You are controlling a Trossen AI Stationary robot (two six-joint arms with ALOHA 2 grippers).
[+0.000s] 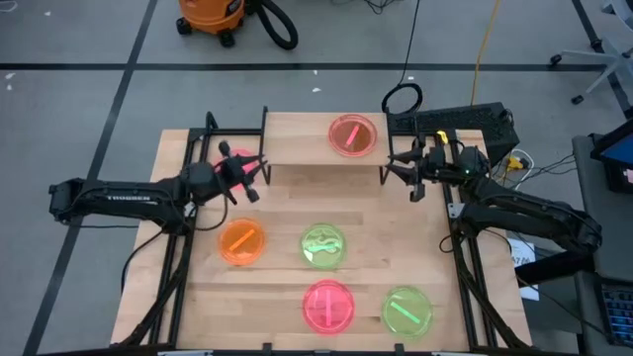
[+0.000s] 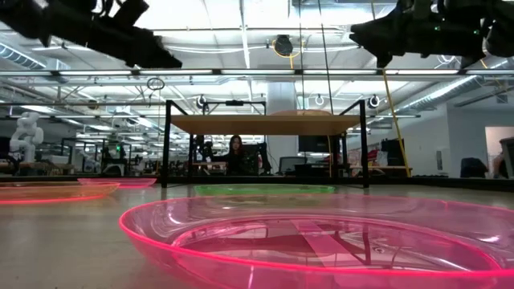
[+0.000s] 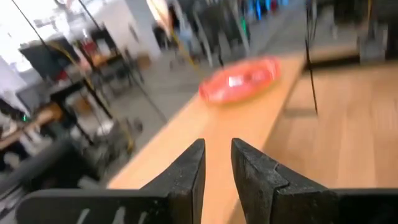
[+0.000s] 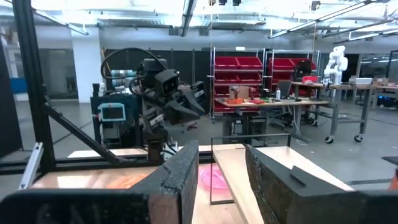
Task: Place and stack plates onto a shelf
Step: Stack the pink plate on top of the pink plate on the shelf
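Observation:
The shelf (image 1: pixel 307 146) stands at the table's far side on thin black legs. One pink-red plate (image 1: pixel 353 135) lies on its board, also seen in the left wrist view (image 3: pixel 239 81). Another pink-red plate (image 1: pixel 234 164) lies on the table by the shelf's left end, below my left arm. An orange plate (image 1: pixel 241 242), two green plates (image 1: pixel 323 246) (image 1: pixel 406 311) and a pink-red plate (image 1: pixel 327 305) lie flat on the table nearer the front. My left gripper (image 1: pixel 259 178) hovers at the shelf's left end, open and holding nothing. My right gripper (image 1: pixel 393 168) hovers at the right end, open and holding nothing.
Black frame rails (image 1: pixel 188 198) run along both sides of the table. A black box with cables (image 1: pixel 455 124) sits at the far right corner. Bare wood lies under the shelf and between the plates. The near pink-red plate (image 2: pixel 321 241) fills the low view's foreground.

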